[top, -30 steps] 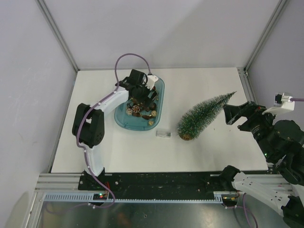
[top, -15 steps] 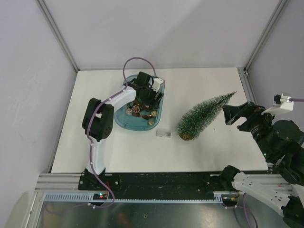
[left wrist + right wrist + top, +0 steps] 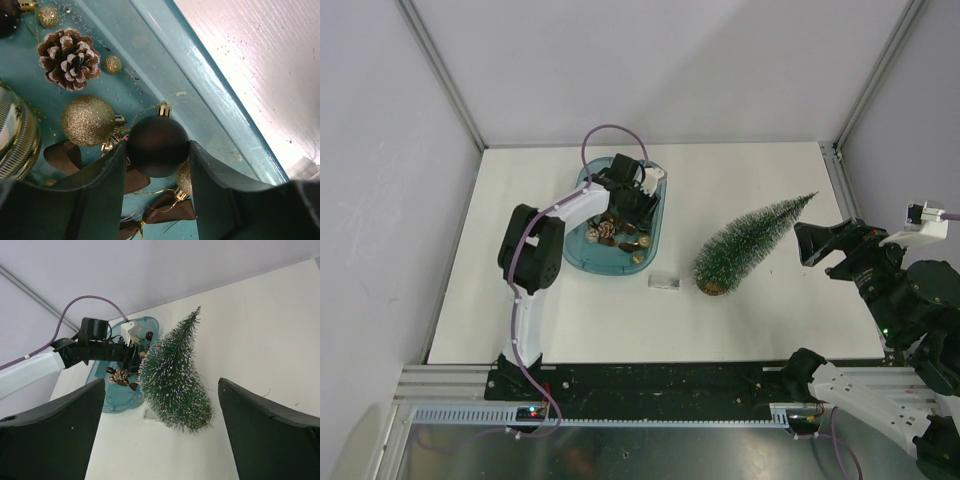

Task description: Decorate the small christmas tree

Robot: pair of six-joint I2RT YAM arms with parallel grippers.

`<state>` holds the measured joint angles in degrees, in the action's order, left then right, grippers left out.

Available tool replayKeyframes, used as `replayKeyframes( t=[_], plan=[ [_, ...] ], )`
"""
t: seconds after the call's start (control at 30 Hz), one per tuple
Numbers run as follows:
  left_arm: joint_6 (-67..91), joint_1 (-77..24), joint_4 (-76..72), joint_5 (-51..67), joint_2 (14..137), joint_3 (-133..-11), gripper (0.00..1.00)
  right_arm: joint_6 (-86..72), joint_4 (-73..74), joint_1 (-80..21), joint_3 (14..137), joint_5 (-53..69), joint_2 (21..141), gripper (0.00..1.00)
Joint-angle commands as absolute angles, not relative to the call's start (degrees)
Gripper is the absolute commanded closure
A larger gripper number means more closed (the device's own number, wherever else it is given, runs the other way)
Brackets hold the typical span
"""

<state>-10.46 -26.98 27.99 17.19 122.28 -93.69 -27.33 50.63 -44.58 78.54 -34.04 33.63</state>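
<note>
The small christmas tree (image 3: 750, 243) stands upright on the white table; it also fills the middle of the right wrist view as the tree (image 3: 172, 382). My left gripper (image 3: 630, 213) is down in the teal tray (image 3: 574, 262), and its fingers press both sides of a dark brown ball ornament (image 3: 158, 145) with a gold cap. My right gripper (image 3: 820, 243) hovers wide open just right of the tree's tip, holding nothing.
In the tray (image 3: 200, 75) lie a gold glitter ball (image 3: 88, 120), a frosted pinecone (image 3: 68, 51), brown ribbon bows (image 3: 165, 212) and smaller gold balls. A small clear block (image 3: 663, 282) sits on the table between tray and tree base.
My left gripper moved a little right and down into the tray, and its fingers have come in onto the dark brown ball. My right gripper drifted slightly right, still open.
</note>
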Motion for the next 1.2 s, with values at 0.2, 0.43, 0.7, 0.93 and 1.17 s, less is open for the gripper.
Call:
replayKeyframes(
  t=[0.2,0.43,0.7,0.93,1.17],
  plan=[
    [-11.31,-26.89,28.14,16.92,116.72,-94.65,0.82,-27.61,48.69,-45.0,78.57,-34.91,32.88,0.01],
    [-14.77,-26.82,30.37,20.28,99.12,-92.21,0.98,-26.65,48.93,-44.96,78.5,-36.79,32.72,0.01],
    [-18.52,-27.74,32.14,32.73,81.4,-85.98,1.0,-25.78,47.42,-45.08,78.5,-38.66,29.87,0.01],
    [-23.06,-32.81,33.88,37.44,75.4,-87.96,1.0,-25.89,47.67,-45.17,78.51,-40.64,28.79,0.01],
    [-23.87,-43.54,34.38,32.92,77.85,-94.02,1.0,-26.18,50.48,-45.13,78.49,-42.78,25.84,0.01]
  ],
)
